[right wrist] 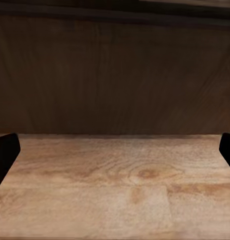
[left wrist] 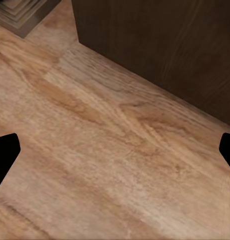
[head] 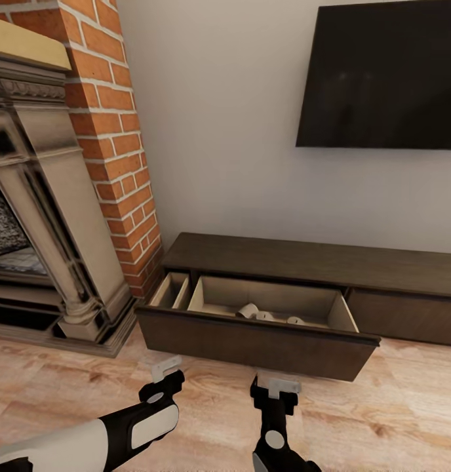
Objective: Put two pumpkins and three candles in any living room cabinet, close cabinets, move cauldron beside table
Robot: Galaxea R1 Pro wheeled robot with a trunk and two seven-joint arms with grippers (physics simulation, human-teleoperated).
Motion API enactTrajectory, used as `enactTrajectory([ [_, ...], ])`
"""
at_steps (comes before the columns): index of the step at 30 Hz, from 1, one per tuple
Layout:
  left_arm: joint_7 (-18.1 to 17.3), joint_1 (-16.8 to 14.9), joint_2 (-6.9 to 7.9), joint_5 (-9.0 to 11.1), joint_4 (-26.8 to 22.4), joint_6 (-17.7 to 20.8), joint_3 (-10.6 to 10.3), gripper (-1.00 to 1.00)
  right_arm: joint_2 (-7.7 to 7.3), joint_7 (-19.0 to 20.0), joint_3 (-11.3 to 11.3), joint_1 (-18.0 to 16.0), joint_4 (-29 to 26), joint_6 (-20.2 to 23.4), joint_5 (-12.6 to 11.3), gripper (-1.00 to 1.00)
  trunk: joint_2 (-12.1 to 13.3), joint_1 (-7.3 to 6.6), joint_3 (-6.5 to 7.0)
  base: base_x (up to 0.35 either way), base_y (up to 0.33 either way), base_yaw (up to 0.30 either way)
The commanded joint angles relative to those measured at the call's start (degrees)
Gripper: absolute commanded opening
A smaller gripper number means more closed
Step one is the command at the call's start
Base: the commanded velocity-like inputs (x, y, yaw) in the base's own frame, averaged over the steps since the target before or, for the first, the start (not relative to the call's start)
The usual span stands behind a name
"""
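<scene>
Standing pulled out toward the robot, a wide drawer [head: 252, 337] of the dark cabinet [head: 317, 262] shows its pale interior, with three tan candles [head: 265, 313] lying near its middle; the left gripper [head: 165, 368] hovers over the wooden floor [head: 396, 419] just short of the drawer's left corner, fingers spread and empty; the right gripper [head: 278, 387] faces the drawer front from close by, fingers likewise apart and empty; a brick fireplace [head: 55, 196] rises at the left; a dark television [head: 383, 72] hangs on the far wall.
</scene>
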Motion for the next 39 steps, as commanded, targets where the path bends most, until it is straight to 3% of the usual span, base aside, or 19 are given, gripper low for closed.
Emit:
enactTrajectory([
  [1, -0.1, -0.1, -0.03, 0.3, 0.1, -0.3, -0.4, 1.0, -0.07, 0.8, 0.3, -0.4, 1.5, -0.9, -0.6, 1.0, -0.4, 0.22, -0.24, 0.0, 0.0, 0.0],
  [10, -0.5, -0.1, -0.2, 0.3, 0.4, -0.3, -0.7, 1.0, -0.1, 11.2, -2.0, -6.9, 17.7, -6.2, -1.2, 1.0, -4.1, 2.19, -1.85, 0.0, 0.0, 0.0],
  [18, -1.1, -0.1, -2.07, 0.3, 1.3, 0.0, -0.7, 1.0, -0.48, 14.4, -4.6, -7.8, 19.7, -6.9, -1.2, 1.0, -7.3, 3.95, -3.29, 0.0, 0.0, 0.0],
  [21, -4.0, -0.1, -3.09, 0.3, 4.1, 2.7, -0.7, 1.0, -0.48, 14.5, -4.8, -7.8, 19.8, -7.6, -1.2, 1.0, -8.5, 4.61, -3.83, 0.0, 0.0, 0.0],
  [24, -12.1, -0.1, -4.9, 0.3, 11.4, 9.1, -0.4, 1.0, -0.47, 14.6, -4.8, -7.8, 19.8, -8.4, -1.2, 1.0, -9.7, 5.27, -4.37, 0.0, 0.0, 0.0],
  [26, -19.8, -0.1, -6.93, 0.2, 19.4, 12.0, -0.2, 1.0, -0.41, 14.6, -4.8, -7.8, 19.8, -8.6, -1.2, 1.0, -10.5, 5.71, -4.73, 0.0, 0.0, 0.0],
  [30, -26.5, -0.1, -10.1, 0.2, 27.2, 13.6, -0.1, 1.0, -0.44, 14.6, -4.9, -7.8, 19.8, -8.8, -1.2, 1.0, -12.1, 6.59, -5.44, 0.0, 0.0, 0.0],
  [39, -28.9, -0.1, -11.77, 0.1, 30.1, 13.0, -0.3, 1.0, -0.39, 14.6, -4.9, -7.8, 19.8, -9.8, -1.2, 1.0, -15.7, 8.56, -7.06, 0.0, 0.0, 0.0],
])
